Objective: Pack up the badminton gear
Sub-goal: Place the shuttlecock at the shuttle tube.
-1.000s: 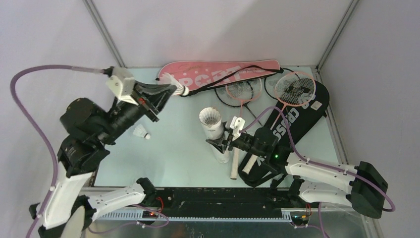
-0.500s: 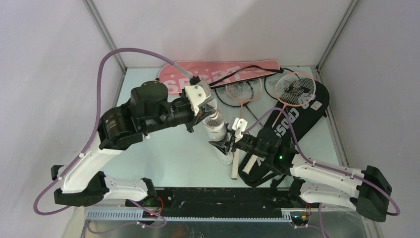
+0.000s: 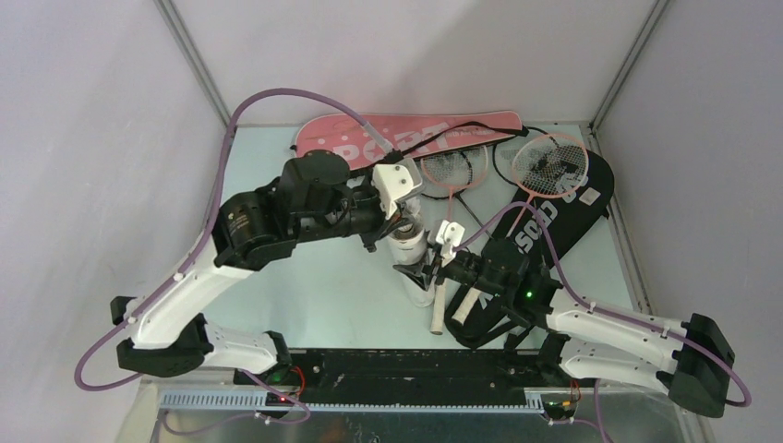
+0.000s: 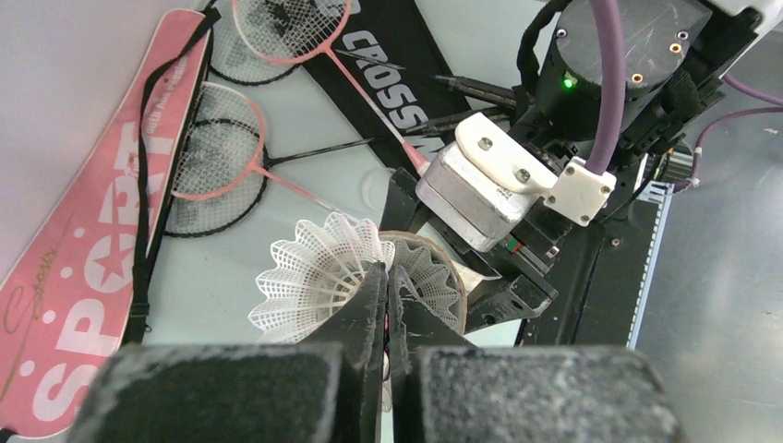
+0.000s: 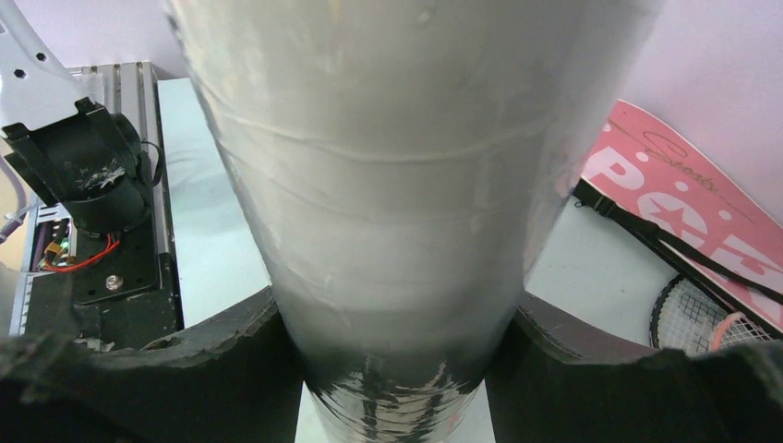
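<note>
On the counter (image 3: pixel 305 277), the black bag (image 3: pixel 565 208) lies at the far right and the pink bag (image 3: pixel 462 125) along the back wall. Both are flat, and the rackets (image 3: pixel 545 166) lie loose between and across them, none packed yet.

In the middle the tube (image 3: pixel 413 257) stands roughly upright with its mouth up. The right fingers (image 5: pixel 231 360) clamp it from both sides around the middle of its body. It is pale and translucent, with a second shuttlecock (image 4: pixel 429 277) already nested at the mouth.

The left arm is the one at the mouth. The left fingers (image 4: pixel 362 309) are pinched shut on the skirt edge of a white shuttlecock (image 4: pixel 309 272). Its skirt opens toward the wrist camera, so its cork probably points down along the tube's long axis. The shuttlecock overlaps the rim on the pink bag's side rather than sitting centred. The next move likely needs a small shift across the mouth before release.
</note>
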Available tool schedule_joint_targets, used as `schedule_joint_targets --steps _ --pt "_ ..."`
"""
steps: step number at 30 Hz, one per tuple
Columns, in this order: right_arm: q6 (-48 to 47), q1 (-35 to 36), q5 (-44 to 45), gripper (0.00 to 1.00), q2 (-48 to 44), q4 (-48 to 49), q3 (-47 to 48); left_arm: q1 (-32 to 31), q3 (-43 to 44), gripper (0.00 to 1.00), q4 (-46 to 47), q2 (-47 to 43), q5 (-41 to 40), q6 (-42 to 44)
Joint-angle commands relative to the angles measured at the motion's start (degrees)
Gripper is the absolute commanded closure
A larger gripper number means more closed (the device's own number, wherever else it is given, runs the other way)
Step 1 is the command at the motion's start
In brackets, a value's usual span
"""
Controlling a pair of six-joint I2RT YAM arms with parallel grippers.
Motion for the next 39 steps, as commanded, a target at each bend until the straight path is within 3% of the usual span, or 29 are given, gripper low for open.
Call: schedule_joint_targets --steps 1,11,14,20,22,24,26,39 --pt "-0.8 0.1 -0.1 0.39 -1.4 -1.3 1.4 -0.4 -2.0 1.00 2.9 -0.8 -0.2 -1.6" --pt "-0.7 0.1 0.6 0.40 -2.3 -1.6 1.4 -0.4 2.7 1.00 -1.0 6.5 -0.3 -0.8" --pt "-1.1 0.0 0.8 0.40 -2.6 -1.8 1.4 -0.4 0.3 1.00 0.9 5.5 -1.0 -0.7" --pt "-1.5 -0.3 1.6 0.40 -3.6 -2.2 1.4 -0.4 -6.3 1.00 5.0 4.6 -4.9 -8.7" --pt "-1.3 -0.3 1.6 0.40 -3.8 -2.6 1.4 -0.4 -6.4 0.91 4.1 5.7 -6.7 -11.5" --pt "-0.9 -0.3 2.2 0.41 -3.8 -2.5 1.4 -0.4 -2.6 0.75 2.2 7.1 -7.9 -12.9" --pt "-0.6 -0.4 2.9 0.41 -3.7 -2.2 1.4 -0.3 0.6 0.68 0.7 8.0 -8.1 -13.1" --pt "0.5 -0.5 5.5 0.41 -4.0 -2.2 1.4 -0.4 5.7 0.41 2.4 2.4 -8.2 -11.8"
